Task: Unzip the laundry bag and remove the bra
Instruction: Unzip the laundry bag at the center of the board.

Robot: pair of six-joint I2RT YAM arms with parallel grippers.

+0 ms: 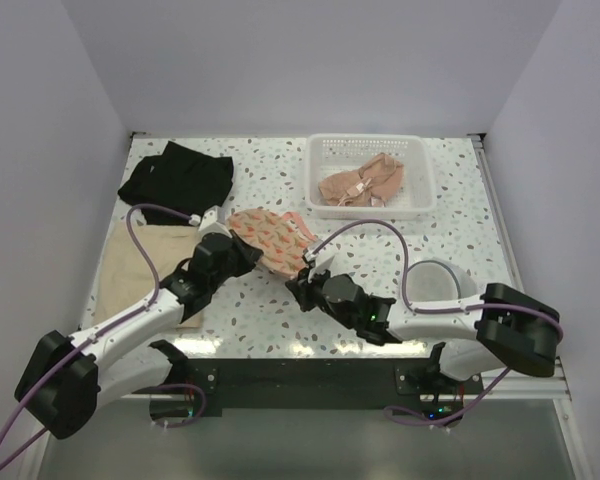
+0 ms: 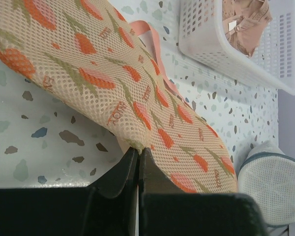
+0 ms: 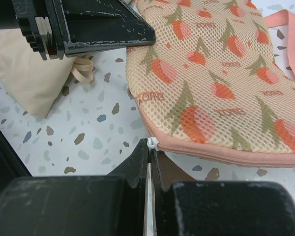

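Observation:
The laundry bag (image 1: 270, 240) is a mesh pouch printed with orange tulips and trimmed in pink, held up mid-table. My left gripper (image 1: 245, 252) is shut on the bag's near mesh edge (image 2: 137, 143). My right gripper (image 1: 302, 283) is shut on the small white zipper pull (image 3: 152, 143) at the corner of the bag (image 3: 221, 73), where the pink zipper seam (image 3: 236, 150) is shut. The bra is hidden; the mesh shows nothing of what is inside.
At the back right stands a white basket (image 1: 420, 195) holding pinkish-beige underwear (image 1: 360, 182). A black garment (image 1: 175, 175) lies at the back left, a beige cloth (image 1: 140, 268) at the left, and a round white mesh bag (image 1: 435, 282) just behind my right arm.

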